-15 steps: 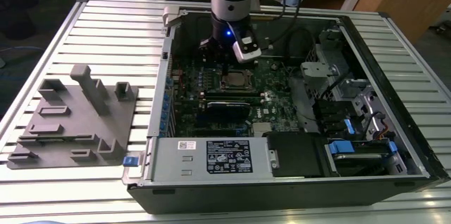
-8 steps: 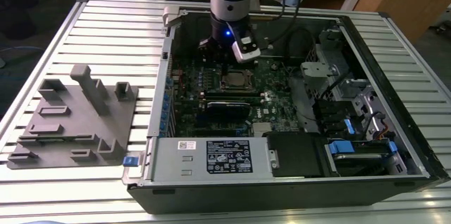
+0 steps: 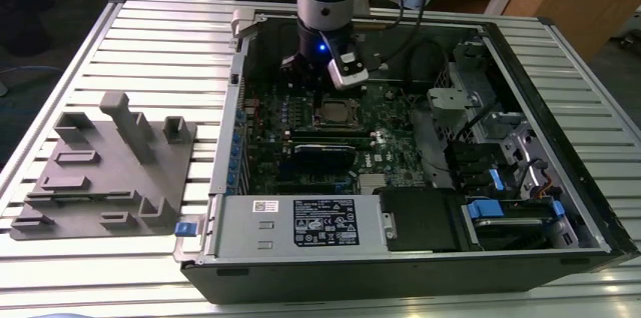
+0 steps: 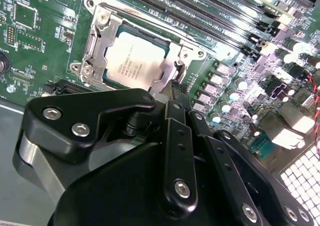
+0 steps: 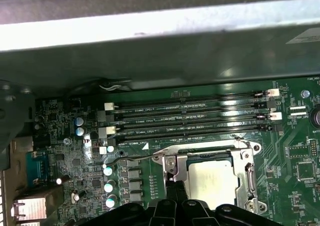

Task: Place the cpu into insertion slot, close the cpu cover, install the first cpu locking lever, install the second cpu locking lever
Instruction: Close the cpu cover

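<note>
In the second wrist view you see the cpu point(image 4: 134, 56) with a dull, smooth silver-grey metal top. It is framed by the brighter, shinier bare metal of the cpu cover point(image 4: 173, 55), and both sit on a glossy green circuit board point(image 4: 40, 41). In front of them your gripper point(image 4: 172, 89) looks smooth and matt black, with bright metal screw heads. At the exterior view's left, a matt grey, plastic-looking fixture point(image 3: 110, 168) lies on a ribbed table point(image 3: 150, 33) of pale, satin-finished metal.

Glare whitens the cpu point(image 4: 134, 56) and case wall point(image 5: 150, 24); the motherboard point(image 3: 269, 115) lies shadowed.
</note>
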Controlling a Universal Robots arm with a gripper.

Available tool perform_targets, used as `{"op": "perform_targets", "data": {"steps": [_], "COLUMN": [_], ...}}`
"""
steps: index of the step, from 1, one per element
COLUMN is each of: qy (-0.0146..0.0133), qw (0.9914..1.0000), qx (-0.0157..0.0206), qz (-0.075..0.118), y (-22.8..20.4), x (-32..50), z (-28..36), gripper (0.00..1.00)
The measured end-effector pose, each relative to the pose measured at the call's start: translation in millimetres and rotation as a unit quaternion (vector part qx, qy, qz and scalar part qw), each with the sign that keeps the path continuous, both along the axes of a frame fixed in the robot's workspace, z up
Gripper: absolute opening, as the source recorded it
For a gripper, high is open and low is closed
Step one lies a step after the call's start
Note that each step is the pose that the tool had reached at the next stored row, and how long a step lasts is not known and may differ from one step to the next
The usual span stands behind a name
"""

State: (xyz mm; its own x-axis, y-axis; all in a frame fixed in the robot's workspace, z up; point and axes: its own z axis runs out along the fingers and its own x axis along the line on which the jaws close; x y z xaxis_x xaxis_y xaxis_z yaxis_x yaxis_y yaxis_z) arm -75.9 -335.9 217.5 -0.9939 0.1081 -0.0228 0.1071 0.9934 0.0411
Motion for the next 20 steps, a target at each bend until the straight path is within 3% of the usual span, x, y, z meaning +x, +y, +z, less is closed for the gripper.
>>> {"op": "perform_targets", "data": {"steps": [15, 20], "qy": [0.0000, 0.0000], "qw": [1.00000, 1.00000], "qx": [0.0001, 0.0001], "qz": [0.000, 0.000], "y": [0.4, 0.5], "x": [-0.2, -0.5], "z": [-1.5, -5.1], "gripper": [0.11, 0.11]}}
